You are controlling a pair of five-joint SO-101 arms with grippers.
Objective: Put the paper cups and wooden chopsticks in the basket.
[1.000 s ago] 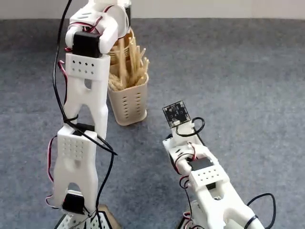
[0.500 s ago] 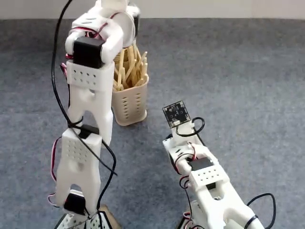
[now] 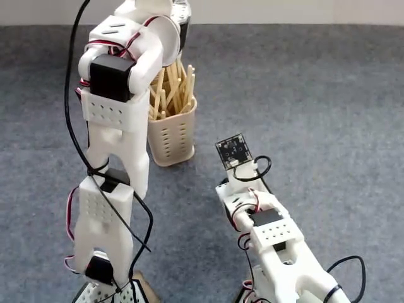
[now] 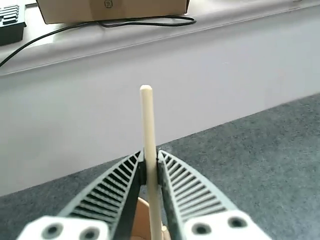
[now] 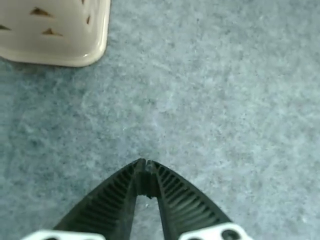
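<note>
Grey carpet [image 3: 303,95]: my left gripper [image 4: 150,156] pinches a pale wooden chopstick [image 4: 146,120] over the beige perforated basket [image 3: 170,142] at eleven o'clock, for dropping; my right gripper [image 5: 146,166] is closed, empty.

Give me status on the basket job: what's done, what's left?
Done: many chopsticks stand in the basket. In hand: the left gripper is shut on a single chopstick. The right gripper is shut and empty, over the carpet near the basket. Left: drop that stick in. Whether any paper cups are in, I cannot tell.
</note>
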